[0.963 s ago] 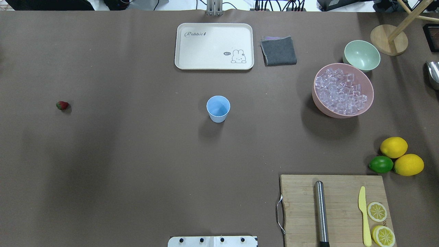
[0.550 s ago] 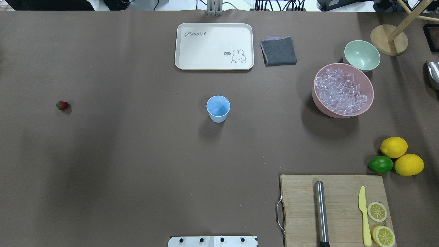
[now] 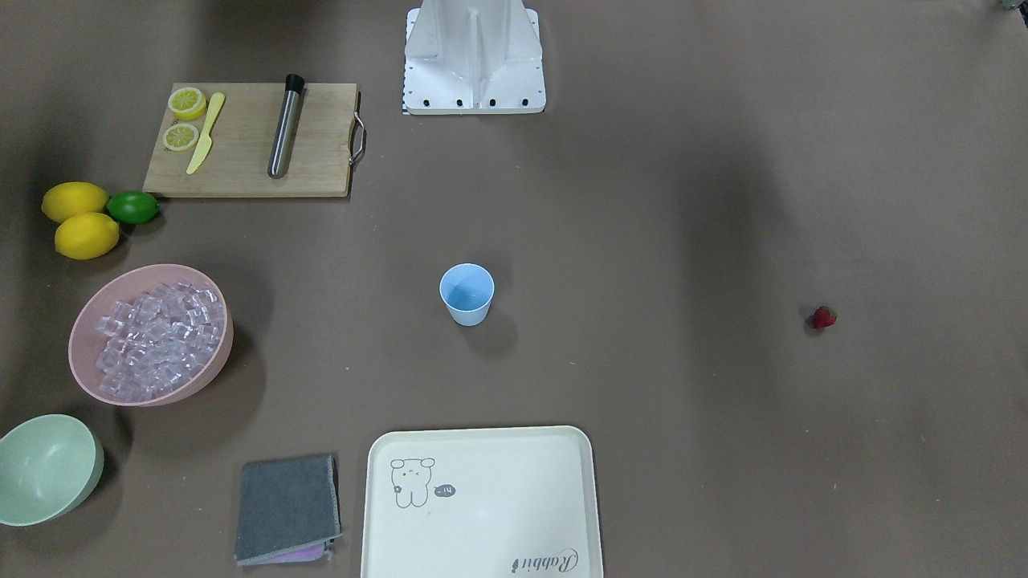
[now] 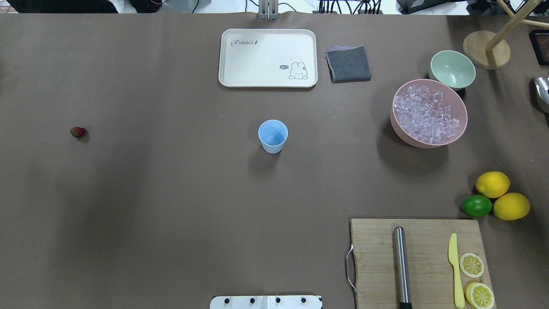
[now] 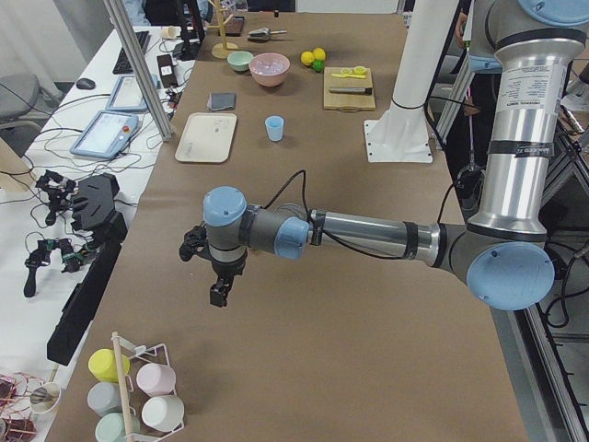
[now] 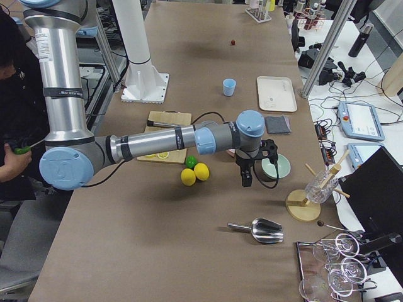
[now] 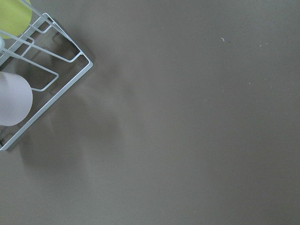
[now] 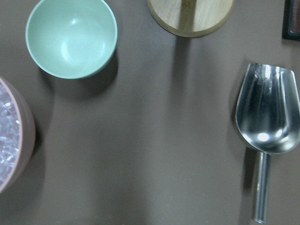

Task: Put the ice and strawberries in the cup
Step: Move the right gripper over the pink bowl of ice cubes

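I see a cream rabbit tray (image 4: 261, 60) at the far edge with a folded grey cloth (image 4: 348, 64) just beside it. On the wooden cutting board (image 4: 373, 257) lie a steel rod (image 4: 401, 266), a yellow knife (image 4: 455, 270) and two lemon slices (image 4: 471, 265); two lemons (image 4: 492, 184) and a lime (image 4: 476, 206) sit clustered nearby

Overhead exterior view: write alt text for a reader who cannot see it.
A small light-blue plastic cup stands empty at the centre of a brown table. A small red strawberry lies far to its left; a wide pink bowl heaped with clear ice cubes sits to its right.
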Controlling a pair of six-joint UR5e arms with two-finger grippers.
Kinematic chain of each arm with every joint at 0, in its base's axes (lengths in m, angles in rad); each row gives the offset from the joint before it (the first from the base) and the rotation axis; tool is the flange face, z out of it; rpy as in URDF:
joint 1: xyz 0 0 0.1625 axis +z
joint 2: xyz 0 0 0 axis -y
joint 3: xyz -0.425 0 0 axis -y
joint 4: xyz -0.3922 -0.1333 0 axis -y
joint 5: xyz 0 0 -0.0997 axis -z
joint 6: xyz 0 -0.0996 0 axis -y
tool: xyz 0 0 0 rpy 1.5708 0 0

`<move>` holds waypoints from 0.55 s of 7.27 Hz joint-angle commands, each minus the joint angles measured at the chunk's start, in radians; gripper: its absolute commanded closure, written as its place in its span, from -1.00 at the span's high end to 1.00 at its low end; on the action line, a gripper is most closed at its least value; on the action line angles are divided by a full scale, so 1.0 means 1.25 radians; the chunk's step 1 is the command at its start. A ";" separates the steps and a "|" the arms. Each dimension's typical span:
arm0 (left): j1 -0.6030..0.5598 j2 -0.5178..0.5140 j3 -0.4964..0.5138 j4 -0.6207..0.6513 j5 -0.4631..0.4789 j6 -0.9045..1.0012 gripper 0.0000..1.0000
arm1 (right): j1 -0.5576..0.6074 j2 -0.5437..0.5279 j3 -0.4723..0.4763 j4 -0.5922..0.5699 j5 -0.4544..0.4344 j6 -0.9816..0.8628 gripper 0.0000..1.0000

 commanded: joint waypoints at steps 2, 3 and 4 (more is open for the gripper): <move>0.000 -0.002 0.002 0.003 0.000 0.000 0.96 | -0.129 0.101 0.003 0.008 0.005 0.190 0.96; 0.000 -0.002 0.003 0.004 0.001 0.000 0.96 | -0.161 0.124 0.002 0.009 0.000 0.216 0.96; 0.000 -0.001 0.003 0.004 0.001 0.000 0.96 | -0.187 0.147 -0.005 0.008 -0.004 0.216 0.96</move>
